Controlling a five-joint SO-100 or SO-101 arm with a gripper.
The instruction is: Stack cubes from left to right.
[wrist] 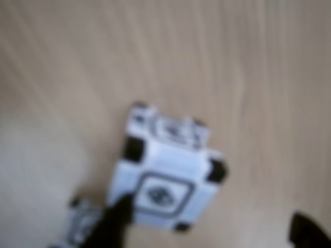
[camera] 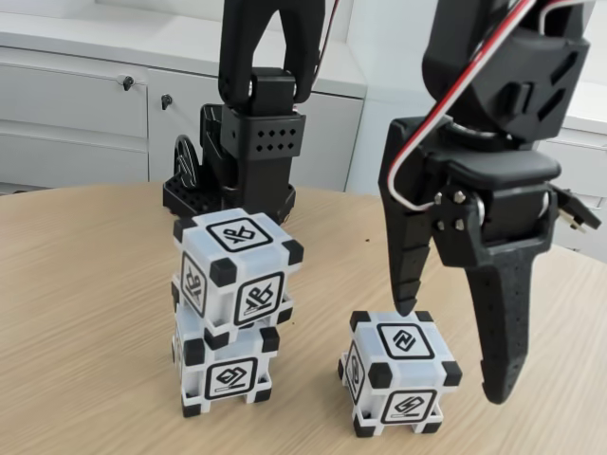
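White plastic cubes with black corner blocks and framed glyphs stand two high at the left of the fixed view: the upper cube (camera: 237, 270) sits turned and a little off-centre on the lower cube (camera: 226, 370), so the pile looks slightly crooked. To its right, apart from the pile, the third matching single cube (camera: 398, 372) rests alone on the pale wood-grain bench (camera: 85, 313). The black two-finger tool (camera: 453, 351) hangs over that cube, spread wide and holding nothing; one fingertip is just above the cube's top rear edge, the other hangs off its right side. The blurred wrist view shows the single cube (wrist: 165, 175) with one dark fingertip overlapping it. I judge the tool must shift before a descent would straddle it. Grey cabinets and the arm's black base (camera: 232, 161) stand behind.
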